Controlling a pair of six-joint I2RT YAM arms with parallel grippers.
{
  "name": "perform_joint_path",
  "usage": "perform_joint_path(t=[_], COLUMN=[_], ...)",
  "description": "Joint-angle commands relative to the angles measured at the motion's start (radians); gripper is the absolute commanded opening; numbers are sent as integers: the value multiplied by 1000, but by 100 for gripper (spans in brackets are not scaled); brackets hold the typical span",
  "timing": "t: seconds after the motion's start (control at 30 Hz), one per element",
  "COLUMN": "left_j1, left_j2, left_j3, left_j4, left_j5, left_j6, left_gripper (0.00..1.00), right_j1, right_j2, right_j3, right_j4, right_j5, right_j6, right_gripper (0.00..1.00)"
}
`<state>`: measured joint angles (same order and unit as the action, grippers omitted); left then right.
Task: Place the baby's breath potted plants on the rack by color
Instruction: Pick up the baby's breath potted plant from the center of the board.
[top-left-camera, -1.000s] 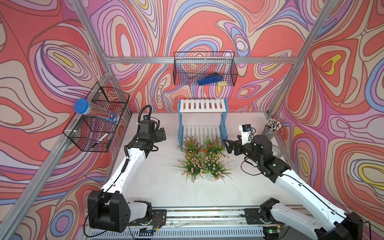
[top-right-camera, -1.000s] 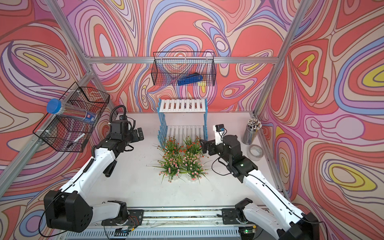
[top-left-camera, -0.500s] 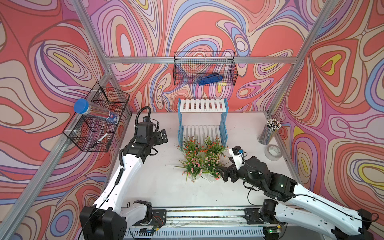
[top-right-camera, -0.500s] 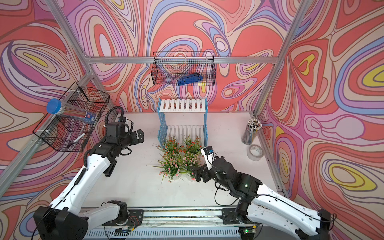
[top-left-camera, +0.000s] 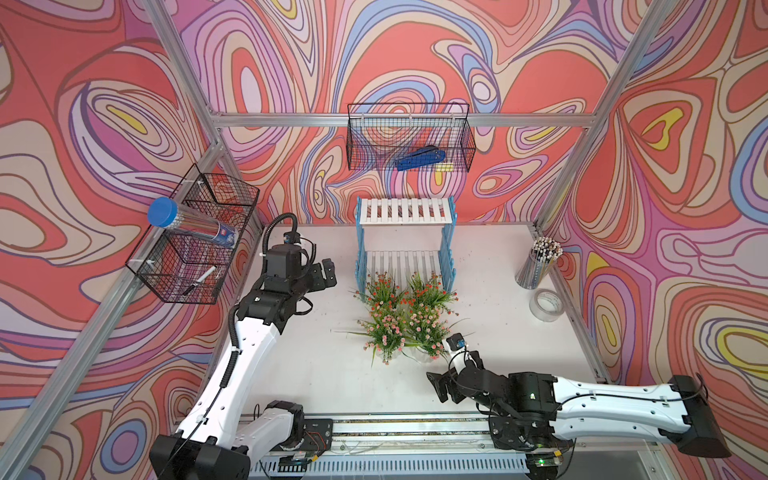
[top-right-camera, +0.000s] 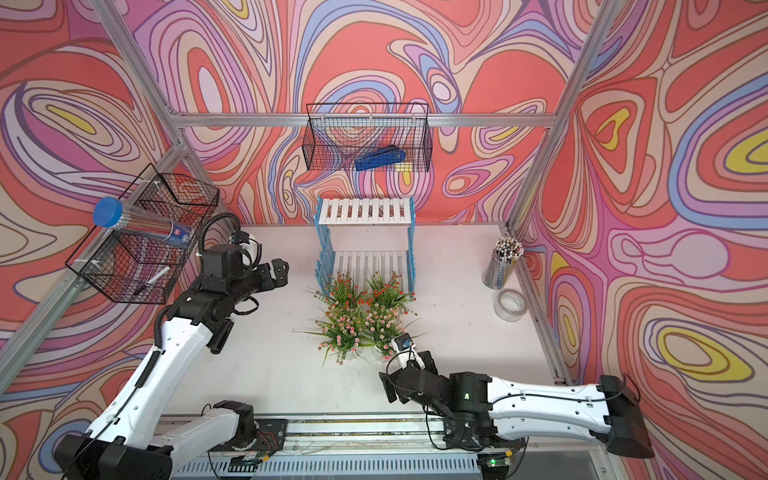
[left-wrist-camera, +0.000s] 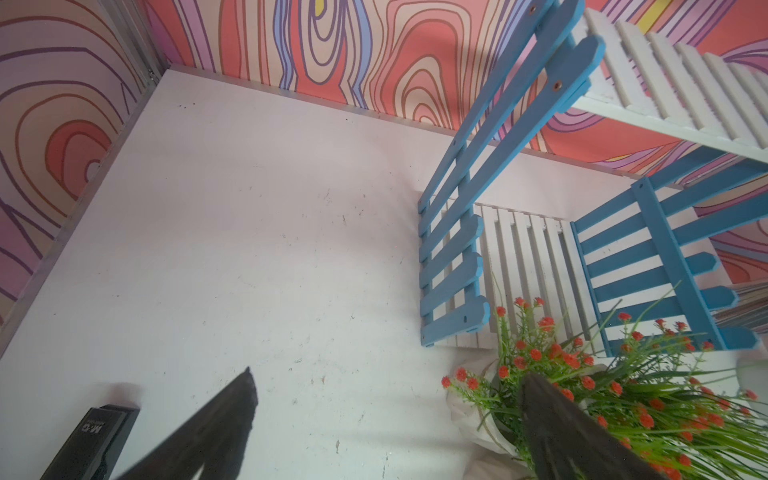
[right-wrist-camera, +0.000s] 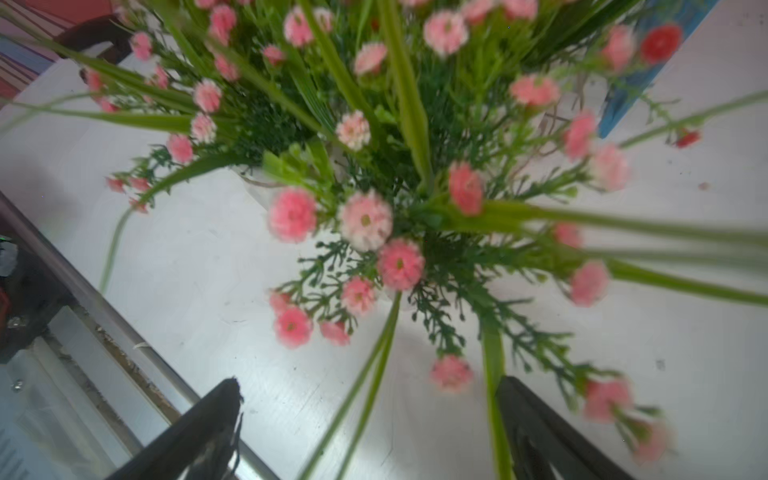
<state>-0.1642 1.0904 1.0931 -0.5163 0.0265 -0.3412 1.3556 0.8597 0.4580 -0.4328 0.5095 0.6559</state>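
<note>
A two-tier rack (top-left-camera: 405, 232) is shown at the back of a white table (top-left-camera: 498, 266), both shelves bare. The four baby's breath potted plants (top-left-camera: 405, 309) are clustered just in front of it, none shelved yet: the red-orange pair (top-left-camera: 384, 291) nearest it, the pink pair (top-left-camera: 384, 332) farther from it. The left gripper (top-left-camera: 330, 272) is held wide open beside the red-orange pair, and the right gripper (top-left-camera: 436, 386) wide open before the pink pair, seemingly readied for sideways pot grasps. A second ago, the right gripper was raised beside the rack.

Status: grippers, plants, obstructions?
Both open: left gripper, right gripper near pink plants. Red-orange plants fronting lower shelf of rack; none shelved. Nothing else in the way.
</note>
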Motion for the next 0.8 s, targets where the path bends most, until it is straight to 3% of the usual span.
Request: perform_joint_path(t=[0.0,0.27,0.37,0.6,0.77], left_j1=[-4,-14,-19,-26,-28], left_j2=[-22,-54,-52,-62,-55], left_j3=[23,-3,-5,-2,-8], left_j4=[-34,-34,-35,-30,-29], left_j5=[48,53,57,53,59], left_j6=[-8,-14,-24,-28,-31], left_gripper=[100,100,100,100,100], right_j1=[35,33,33,34,34], right_j2=[40,191,239,184,156], right_j3=[-45,-110,-150,-194,-224], right_j4=[128,421,498,427,478], right_j5=[63,146,185,260,287], right_j6=[70,2,40,102,29], right_gripper=[98,98,98,98,98])
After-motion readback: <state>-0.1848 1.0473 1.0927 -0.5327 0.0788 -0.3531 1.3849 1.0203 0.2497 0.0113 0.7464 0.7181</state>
